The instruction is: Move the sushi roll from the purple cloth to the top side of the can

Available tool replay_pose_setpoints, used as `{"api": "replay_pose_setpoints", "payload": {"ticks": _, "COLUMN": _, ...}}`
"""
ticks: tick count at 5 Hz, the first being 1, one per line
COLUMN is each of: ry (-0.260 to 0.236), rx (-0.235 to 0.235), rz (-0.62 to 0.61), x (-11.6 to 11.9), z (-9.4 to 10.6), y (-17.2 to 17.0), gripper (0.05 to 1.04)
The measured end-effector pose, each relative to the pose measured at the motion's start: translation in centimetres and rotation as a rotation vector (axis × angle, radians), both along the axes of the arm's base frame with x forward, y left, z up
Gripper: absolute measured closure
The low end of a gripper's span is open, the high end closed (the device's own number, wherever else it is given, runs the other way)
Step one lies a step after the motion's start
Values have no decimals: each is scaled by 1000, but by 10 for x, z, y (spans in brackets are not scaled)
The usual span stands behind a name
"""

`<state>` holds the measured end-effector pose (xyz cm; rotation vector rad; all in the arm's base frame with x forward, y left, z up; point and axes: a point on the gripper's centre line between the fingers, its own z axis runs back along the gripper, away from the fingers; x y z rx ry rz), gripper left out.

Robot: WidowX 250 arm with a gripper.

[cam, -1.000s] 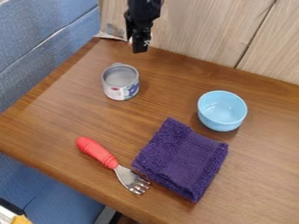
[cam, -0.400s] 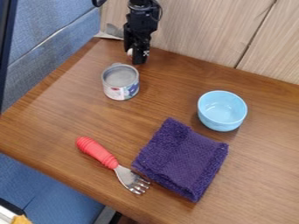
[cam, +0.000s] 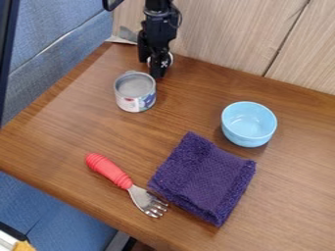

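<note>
looks nearly done: off the purple cloth [cam: 203,179], close to the can [cam: 135,94].
with the cloth at five o'clock from the can, find the sushi roll [cam: 170,59] beyond, at one o'clock, part-hidden by the pincer [cam: 150,67]; cannot tell the latter's state, apart or clamped. probably needs release, then retreat. shows a pale curved edge; cannot read heading or long axis.

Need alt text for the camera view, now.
Black gripper just beyond a can on a wooden table, a small white item partly hidden behind it. Nearer: blue bowl at image right, folded purple cloth, red-handled fork at lower left.
</note>
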<state>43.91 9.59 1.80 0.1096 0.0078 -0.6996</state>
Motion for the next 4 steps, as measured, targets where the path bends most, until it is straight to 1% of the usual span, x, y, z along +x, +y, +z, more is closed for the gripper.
{"api": "replay_pose_setpoints", "payload": {"ticks": 1, "ry": -5, "rx": -3, "rz": -16, "x": -1, "z": 3, "y": -1, "gripper": 83}}
{"api": "replay_pose_setpoints", "payload": {"ticks": 2, "ry": -74, "rx": 11, "rz": -31, "x": -1, "z": 37, "y": -1, "gripper": 83}}
{"api": "replay_pose_setpoints", "payload": {"ticks": 3, "ry": -137, "rx": 40, "rz": -63, "x": -6, "z": 70, "y": -3, "gripper": 83}}
{"api": "replay_pose_setpoints", "payload": {"ticks": 4, "ry": -158, "rx": 71, "rz": -133, "x": -14, "z": 83, "y": -14, "gripper": 83}}
